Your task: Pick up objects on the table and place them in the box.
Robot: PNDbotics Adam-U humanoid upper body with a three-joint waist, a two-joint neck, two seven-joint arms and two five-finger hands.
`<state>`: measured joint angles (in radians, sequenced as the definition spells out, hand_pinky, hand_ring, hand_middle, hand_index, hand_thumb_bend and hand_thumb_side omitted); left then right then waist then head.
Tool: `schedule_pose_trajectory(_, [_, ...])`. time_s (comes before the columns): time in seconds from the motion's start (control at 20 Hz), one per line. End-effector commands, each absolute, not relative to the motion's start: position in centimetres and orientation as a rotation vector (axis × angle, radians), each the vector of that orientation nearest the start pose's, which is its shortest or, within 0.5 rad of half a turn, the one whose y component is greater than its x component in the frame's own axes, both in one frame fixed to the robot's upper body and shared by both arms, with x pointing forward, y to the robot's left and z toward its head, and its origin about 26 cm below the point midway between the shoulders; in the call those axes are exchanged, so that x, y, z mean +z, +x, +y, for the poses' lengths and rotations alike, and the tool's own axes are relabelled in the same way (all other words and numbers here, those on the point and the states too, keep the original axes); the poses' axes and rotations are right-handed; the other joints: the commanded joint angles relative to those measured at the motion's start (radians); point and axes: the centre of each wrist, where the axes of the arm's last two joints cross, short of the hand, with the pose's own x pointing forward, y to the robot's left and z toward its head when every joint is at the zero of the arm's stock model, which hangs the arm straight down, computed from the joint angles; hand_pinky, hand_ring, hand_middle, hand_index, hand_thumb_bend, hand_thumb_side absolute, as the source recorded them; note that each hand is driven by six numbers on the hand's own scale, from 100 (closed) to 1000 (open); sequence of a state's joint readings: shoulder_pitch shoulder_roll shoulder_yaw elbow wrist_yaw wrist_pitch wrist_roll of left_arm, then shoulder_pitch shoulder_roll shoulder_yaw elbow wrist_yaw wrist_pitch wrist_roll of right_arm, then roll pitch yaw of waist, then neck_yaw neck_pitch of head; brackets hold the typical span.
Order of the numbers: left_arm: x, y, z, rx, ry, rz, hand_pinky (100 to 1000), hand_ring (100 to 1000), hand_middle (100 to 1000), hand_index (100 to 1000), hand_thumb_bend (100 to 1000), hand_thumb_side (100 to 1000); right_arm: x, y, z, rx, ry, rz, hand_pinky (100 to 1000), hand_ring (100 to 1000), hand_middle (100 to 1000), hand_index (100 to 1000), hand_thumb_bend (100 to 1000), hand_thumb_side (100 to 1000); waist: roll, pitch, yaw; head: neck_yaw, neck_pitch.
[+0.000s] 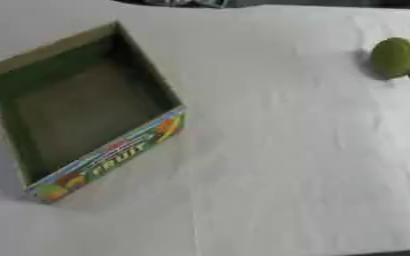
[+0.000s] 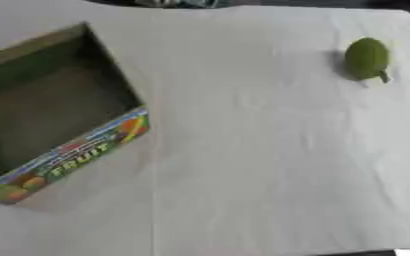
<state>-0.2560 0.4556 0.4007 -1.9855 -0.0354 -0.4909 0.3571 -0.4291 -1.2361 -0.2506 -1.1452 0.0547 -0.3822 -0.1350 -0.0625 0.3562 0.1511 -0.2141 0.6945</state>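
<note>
You see a table covered in white cloth (image 1: 287,165). An open green cardboard box with a colourful "FRUIT" side (image 1: 112,152) sits near its left edge. A green pear-shaped fruit (image 1: 394,57) lies near the far right corner.

Neither eye view shows any part of the robot's body — no arm, sleeve, cable, screw or marking comes into either picture, and neither hand appears at any edge or corner, so its colours and shapes cannot be told here.
</note>
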Motion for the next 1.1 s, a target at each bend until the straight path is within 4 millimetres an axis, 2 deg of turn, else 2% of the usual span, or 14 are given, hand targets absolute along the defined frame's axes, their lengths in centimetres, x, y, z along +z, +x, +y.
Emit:
schedule_pose_trajectory(0.05, [24.8, 27.1, 37.7, -0.056, -0.883, 3.206, 656, 727, 664, 834, 100, 590, 34.9, 28.3, -57.8, 0.806, -1.406, -1.784, 971, 1000, 913, 991, 100, 323, 0.001, -0.025, 0.002, -0.007, 0.005])
schedule_pose_trajectory(0.15, [24.8, 27.1, 37.7, -0.052, -0.878, 3.21, 655, 727, 664, 834, 100, 589, 34.4, 28.6, -57.9, 0.918, -1.38, -1.678, 960, 1000, 929, 993, 100, 240, 0.0, -0.026, 0.004, -0.008, 0.005])
schedule_pose_trajectory(0.25, [24.8, 27.1, 37.7, -0.047, -0.874, 3.214, 655, 726, 664, 833, 100, 589, 33.9, 29.0, -58.0, 0.999, -1.367, -1.573, 956, 1000, 934, 990, 100, 255, 0.0, -0.028, 0.005, -0.009, 0.005])
schedule_pose_trajectory(0.55, [24.9, 27.2, 37.5, -0.034, -0.855, 3.225, 654, 726, 663, 833, 100, 589, 32.1, 30.4, -57.9, 1.145, -1.32, -1.362, 953, 1000, 935, 985, 100, 412, -0.001, -0.032, 0.008, -0.017, 0.005])
schedule_pose_trajectory(0.6, [24.9, 27.2, 37.5, -0.034, -0.854, 3.226, 654, 726, 662, 833, 100, 589, 31.8, 30.5, -57.8, 1.178, -1.3, -1.333, 974, 1000, 945, 1000, 100, 497, -0.001, -0.032, 0.008, -0.018, 0.005])
schedule_pose_trajectory(0.65, [24.9, 27.2, 37.5, -0.034, -0.854, 3.226, 654, 726, 661, 833, 100, 589, 31.5, 30.5, -57.8, 1.207, -1.269, -1.306, 976, 1000, 943, 1000, 100, 464, -0.001, -0.032, 0.008, -0.018, 0.006])
schedule_pose_trajectory(0.7, [24.9, 27.2, 37.5, -0.033, -0.853, 3.227, 654, 725, 660, 833, 100, 589, 31.4, 30.5, -57.9, 1.227, -1.241, -1.283, 976, 1000, 939, 1000, 100, 334, -0.001, -0.032, 0.007, -0.017, 0.006])
schedule_pose_trajectory(0.75, [24.9, 27.2, 37.5, -0.033, -0.852, 3.227, 654, 726, 660, 833, 100, 589, 31.4, 30.4, -58.0, 1.24, -1.219, -1.258, 980, 1000, 941, 1000, 100, 285, -0.001, -0.032, 0.007, -0.017, 0.007])
schedule_pose_trajectory(0.95, [24.9, 27.2, 37.5, -0.031, -0.851, 3.228, 653, 725, 659, 834, 100, 589, 31.3, 30.1, -57.8, 1.325, -1.124, -1.135, 998, 1000, 969, 1000, 100, 281, -0.002, -0.032, 0.004, -0.017, 0.008])
schedule_pose_trajectory(1.1, [24.9, 27.2, 37.6, -0.031, -0.851, 3.226, 653, 725, 660, 834, 100, 588, 31.6, 30.1, -57.0, 1.406, -1.069, -1.052, 994, 1000, 966, 1000, 100, 356, 0.0, -0.031, 0.002, -0.015, 0.008])
